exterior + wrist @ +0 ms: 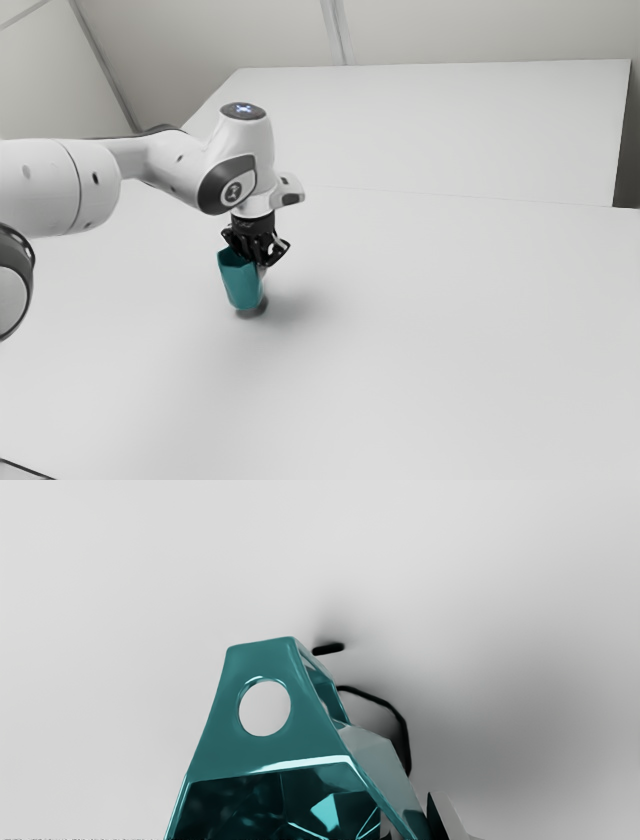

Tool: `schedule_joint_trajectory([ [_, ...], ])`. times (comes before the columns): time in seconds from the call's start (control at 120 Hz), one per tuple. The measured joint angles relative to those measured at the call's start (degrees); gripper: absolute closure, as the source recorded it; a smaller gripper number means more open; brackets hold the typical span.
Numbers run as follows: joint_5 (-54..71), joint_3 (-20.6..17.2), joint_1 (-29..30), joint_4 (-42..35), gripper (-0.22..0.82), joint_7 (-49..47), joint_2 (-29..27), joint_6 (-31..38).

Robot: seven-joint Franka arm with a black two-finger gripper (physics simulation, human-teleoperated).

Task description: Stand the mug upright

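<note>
The gripper (262, 263) seems closed narrow on the wall of the teal mug (240, 284), one finger inside and one outside. The mug leans a little, its base near or on the table (400, 350). Best is to level it gently, lower softly, then release. The arm (180, 178) reaches out, its hand pointing down.
</note>
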Motion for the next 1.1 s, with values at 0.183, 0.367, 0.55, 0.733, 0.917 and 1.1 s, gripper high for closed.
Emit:
schedule_joint_trajectory([
  [0.183,-0.52,-0.04,-0.21,0.45,0.45,-0.23,0.36,-0.33],
  [0.367,-1.55,-0.23,-0.35,2.33,0.19,-0.45,0.44,-0.46],
  [0.55,-2.95,-1.28,-0.6,4.2,0.08,-0.79,1.15,-0.25],
  [0.733,-4.09,-2.57,-0.37,4.87,0.03,-0.78,-3.82,-1.4],
  [0.917,-6.49,-2.79,0.45,7.88,0.01,3.24,-11.7,-5.99],
  [1.1,-9.05,-3.53,3.63,16.83,0.01,8.87,-12.44,-15.28],
])
